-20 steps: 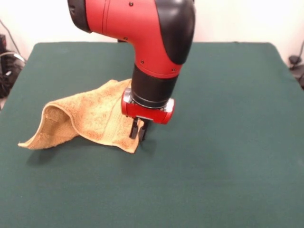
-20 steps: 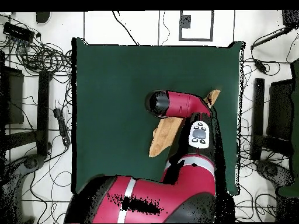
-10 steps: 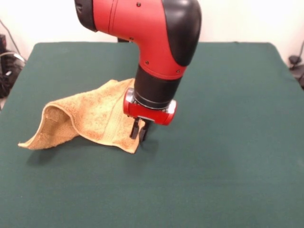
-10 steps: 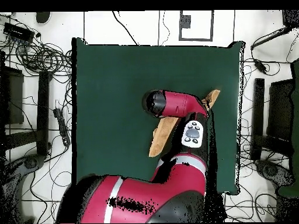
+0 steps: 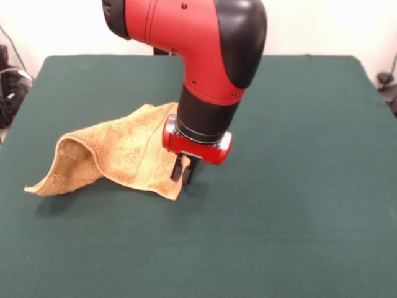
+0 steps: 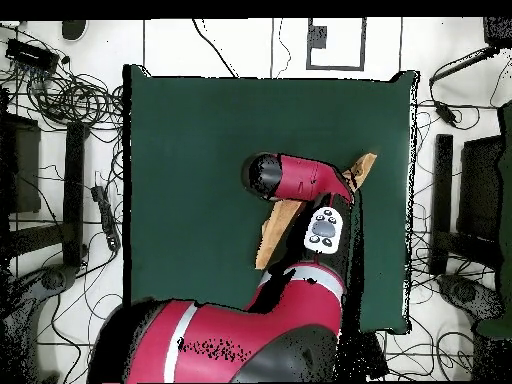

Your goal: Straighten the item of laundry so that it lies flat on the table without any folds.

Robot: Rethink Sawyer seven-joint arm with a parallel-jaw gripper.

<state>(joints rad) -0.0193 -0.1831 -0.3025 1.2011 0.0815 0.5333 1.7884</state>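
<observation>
The golden-tan towel (image 5: 118, 152) lies crumpled on the green table (image 5: 298, 155), left of centre. Its left part is folded up into a raised flap and its right edge points down toward the table. My gripper (image 5: 182, 174) points straight down at the towel's right edge, low over the table, with its black fingers (image 5: 178, 169) close together on the cloth. In the overhead view the arm covers most of the towel (image 6: 275, 235). Only a strip below the arm and a corner (image 6: 362, 165) at the right show there. The gripper itself is hidden in that view.
The table (image 6: 200, 150) stretches wide to the right of the towel. Cables and equipment (image 6: 60, 90) lie on the floor around the table's edges. The arm's elbow (image 5: 205, 43) hangs over the table's middle.
The arm's upper links have shifted slightly to the right in the front view. The gripper and the towel stay almost where they were.
</observation>
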